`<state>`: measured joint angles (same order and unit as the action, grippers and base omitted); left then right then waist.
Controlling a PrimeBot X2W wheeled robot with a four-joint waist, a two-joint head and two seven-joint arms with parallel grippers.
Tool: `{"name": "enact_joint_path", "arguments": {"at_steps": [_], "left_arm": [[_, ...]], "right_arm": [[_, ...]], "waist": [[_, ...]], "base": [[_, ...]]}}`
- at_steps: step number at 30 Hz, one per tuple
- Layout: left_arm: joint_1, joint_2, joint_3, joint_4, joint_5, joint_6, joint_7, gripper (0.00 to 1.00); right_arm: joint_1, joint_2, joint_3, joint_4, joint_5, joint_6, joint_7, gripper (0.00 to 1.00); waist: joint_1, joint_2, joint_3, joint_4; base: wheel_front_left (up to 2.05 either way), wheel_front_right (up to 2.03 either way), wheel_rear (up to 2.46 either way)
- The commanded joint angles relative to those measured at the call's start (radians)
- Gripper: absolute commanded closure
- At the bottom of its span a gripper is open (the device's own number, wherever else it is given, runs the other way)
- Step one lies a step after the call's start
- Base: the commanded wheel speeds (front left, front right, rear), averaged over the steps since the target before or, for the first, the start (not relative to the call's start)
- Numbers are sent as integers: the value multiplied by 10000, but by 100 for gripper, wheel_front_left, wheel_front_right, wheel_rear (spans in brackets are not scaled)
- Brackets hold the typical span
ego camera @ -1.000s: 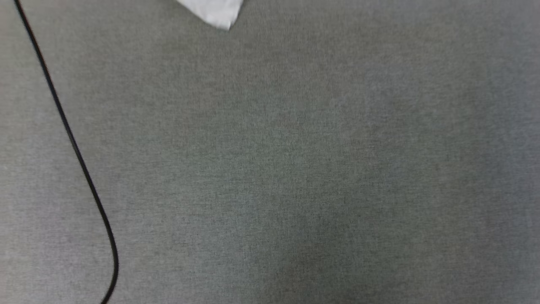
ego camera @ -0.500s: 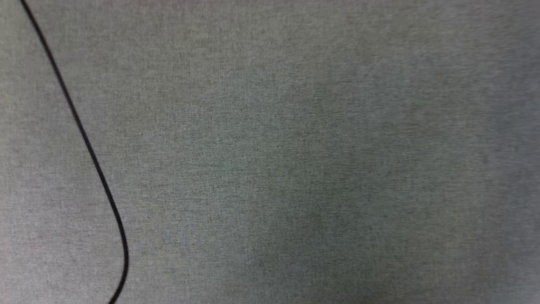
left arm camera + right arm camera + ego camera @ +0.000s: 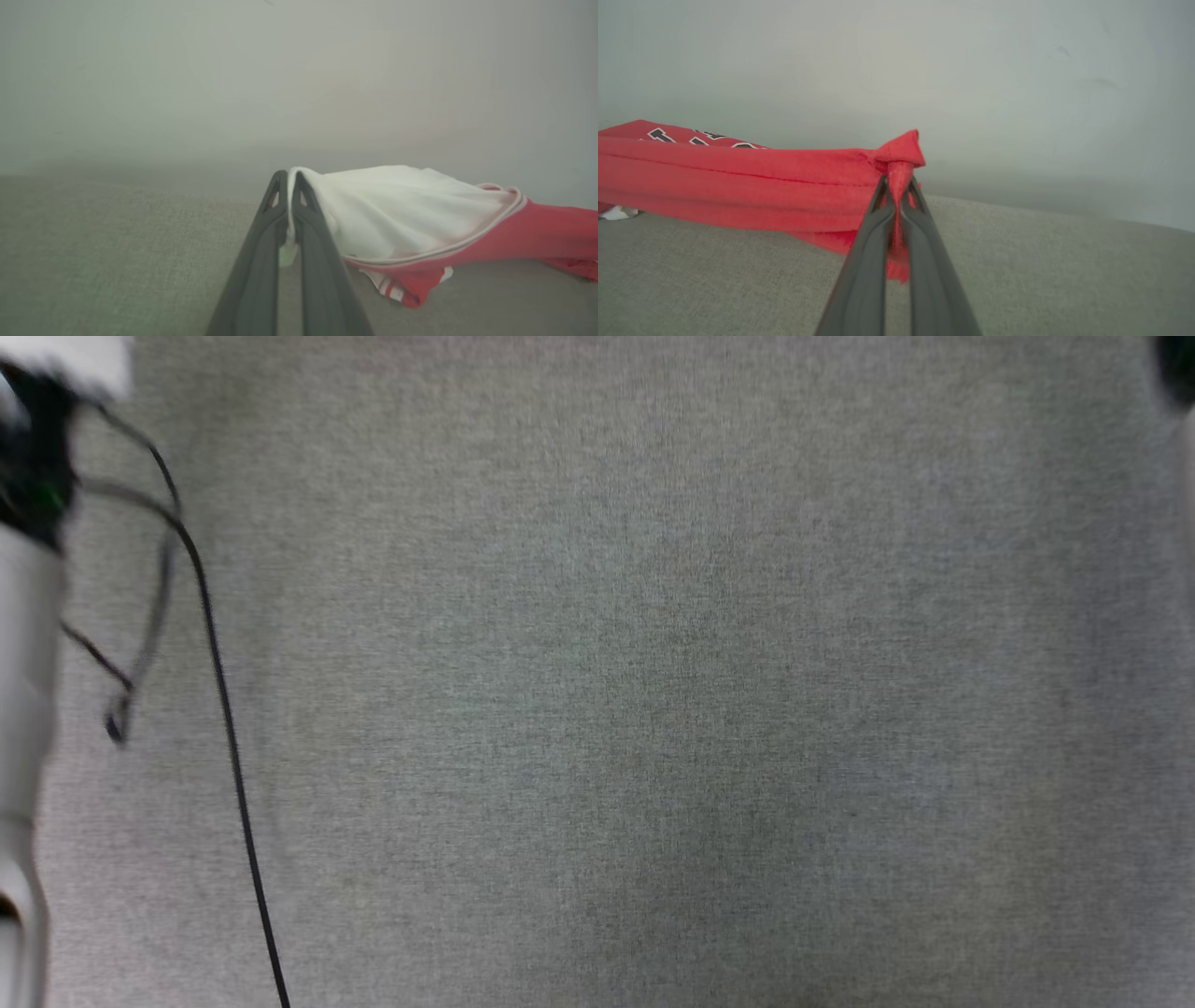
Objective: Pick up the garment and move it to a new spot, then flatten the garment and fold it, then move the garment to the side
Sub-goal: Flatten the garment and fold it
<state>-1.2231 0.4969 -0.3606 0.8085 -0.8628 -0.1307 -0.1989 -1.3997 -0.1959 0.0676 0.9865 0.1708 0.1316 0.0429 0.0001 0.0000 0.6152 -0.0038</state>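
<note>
The garment is red with a white panel and striped trim. In the left wrist view it hangs to the right of my left gripper, which is shut on the edge of the white panel just above the grey cloth surface. In the right wrist view the garment stretches off to the left as a taut red band with dark lettering on top. My right gripper is shut on its bunched red corner. The head view catches my pale left forearm at the left edge.
A grey cloth surface spreads across the head view. A thin black cable runs down its left side beside the forearm. A dark blurred part sits in the top right corner. A pale wall rises behind the surface in both wrist views.
The head camera has moved. The white fabric corner seen at the top a second ago has left the picture, and my left forearm and looped cables have come in at the left edge.
</note>
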Motion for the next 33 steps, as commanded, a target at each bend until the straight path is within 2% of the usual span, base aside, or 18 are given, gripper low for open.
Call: {"name": "enact_joint_path", "arguments": {"at_steps": [1,6,11,15,22,33], "left_arm": [[636,37,-71,-110,-211,4,-143,100],[2792,150,-321,-571,-702,4,-388,100],[4839,-14,-269,-881,-905,29,-579,100],[6403,-164,-105,-1379,-999,312,-637,100],[9109,-235,96,-2652,-1096,1050,-672,100],[12758,41,171,-5430,-1543,2786,-152,100]], "right_arm": [[646,-74,116,-45,200,-18,-174,100],[2754,-140,403,-369,794,-18,-556,100],[4856,-390,637,-843,1480,-19,-723,100],[6552,-694,623,-1502,2026,-21,-811,100],[9497,-962,296,-2923,2745,-22,-520,100],[13253,-598,-693,-5222,2856,-30,346,100]], "waist": [[-1,0,-379,54],[-1,0,-1285,78],[-1,0,-2317,138],[-1,0,-3183,253],[-1,0,-4526,259],[-1,0,-5880,484]], "base": [[0,0,0],[0,0,0],[0,0,0],[0,0,0],[0,0,0],[0,0,0]]}}
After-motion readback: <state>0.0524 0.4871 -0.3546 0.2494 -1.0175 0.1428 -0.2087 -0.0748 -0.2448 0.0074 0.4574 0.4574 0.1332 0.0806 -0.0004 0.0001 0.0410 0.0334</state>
